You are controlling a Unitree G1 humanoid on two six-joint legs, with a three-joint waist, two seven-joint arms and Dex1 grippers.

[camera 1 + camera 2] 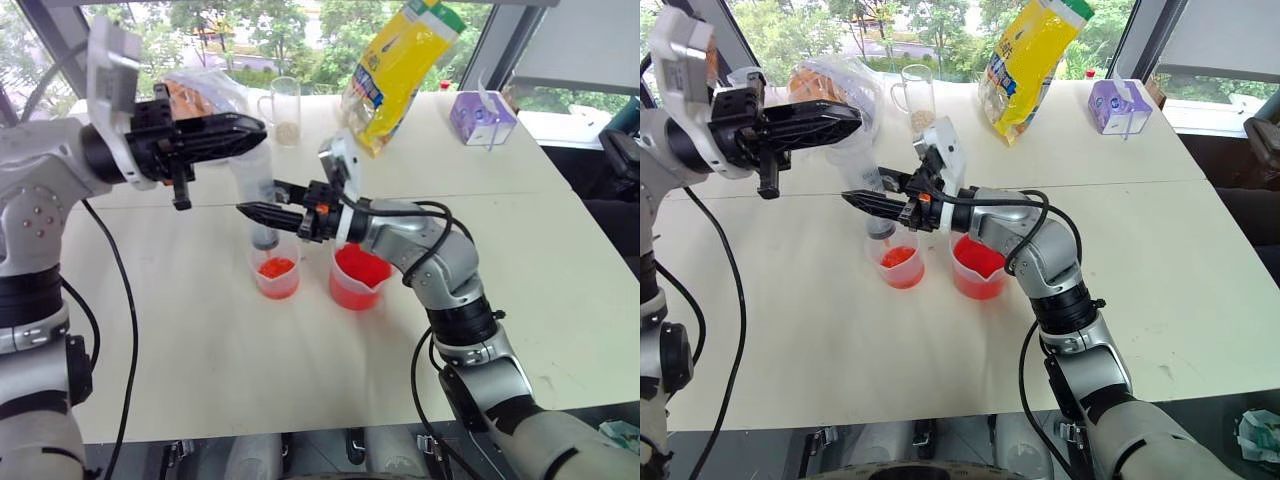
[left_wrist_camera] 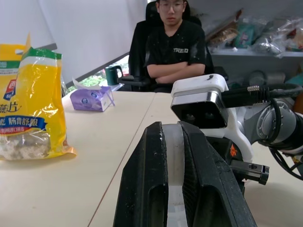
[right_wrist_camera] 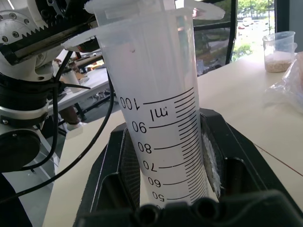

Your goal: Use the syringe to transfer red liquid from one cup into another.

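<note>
Right wrist view: jaws of right gripper (image 1: 262,212) clamped on the clear barrel of the syringe (image 1: 256,190), upright, tip just over the small cup (image 1: 276,273) of red liquid (image 1: 275,267). Left gripper (image 1: 240,128) level above, jaws pinched on the white plunger top. Spouted beaker (image 1: 358,279) just beside the small cup, also red inside. Farther back on the table (image 1: 300,370): yellow bag (image 1: 398,70), tall mug (image 1: 284,110), tissue box (image 1: 482,118).

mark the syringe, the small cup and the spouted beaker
syringe (image 3: 165,127): right wrist view, graduated barrel.
small cup (image 1: 276,280): left eye view, front wall.
spouted beaker (image 1: 358,285): left eye view, red-tinted wall.
</note>
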